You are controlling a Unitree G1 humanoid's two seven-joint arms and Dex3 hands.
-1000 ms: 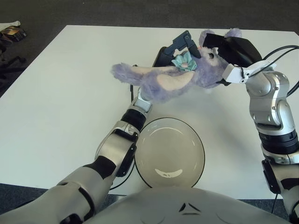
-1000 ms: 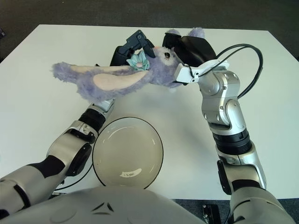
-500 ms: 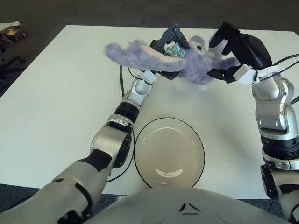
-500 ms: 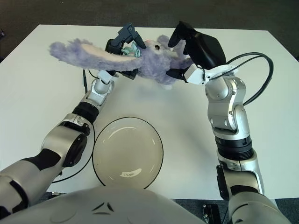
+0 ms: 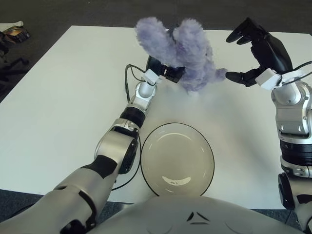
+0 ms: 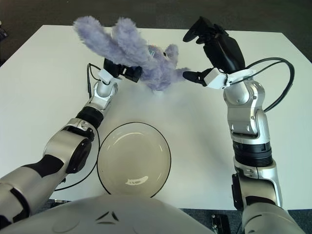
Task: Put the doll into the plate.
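Table (image 5: 58, 97): white, carrying the plate near the robot.
Plate (image 5: 177, 160): empty.
Doll (image 5: 187, 48): lifted beyond the plate, now carried by the left robot hand (image 5: 163, 72) alone.
Right robot hand (image 5: 258, 48): has let go, fingers spread, just beside the doll.

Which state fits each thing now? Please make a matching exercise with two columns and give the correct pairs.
Things:
1. fluffy purple plush doll
2. round grey plate
3. left hand
4. right hand

States:
A. fingers spread, holding nothing, beside the doll
B. lying empty on the white table
C. closed on the doll
D. lifted above the table

Pairs: 1-D, 2-B, 3-C, 4-A
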